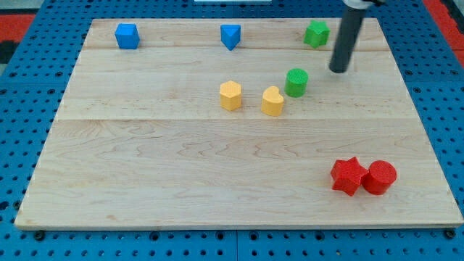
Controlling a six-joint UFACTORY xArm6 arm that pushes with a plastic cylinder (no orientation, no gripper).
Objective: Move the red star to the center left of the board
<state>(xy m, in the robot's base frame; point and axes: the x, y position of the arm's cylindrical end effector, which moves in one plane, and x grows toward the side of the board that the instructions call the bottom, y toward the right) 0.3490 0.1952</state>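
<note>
The red star [347,175] lies near the board's bottom right, touching a red cylinder [380,177] on its right. My tip [338,70] is at the view's upper right, far above the red star. It stands to the right of the green cylinder [296,82] and below and right of the green star-like block [316,33]. The tip touches no block.
A yellow hexagon [230,95] and a yellow heart-like block [272,101] sit mid-board. A blue cube [127,35] and a blue triangular block [230,35] lie along the top edge. The wooden board [145,167] rests on a blue pegboard.
</note>
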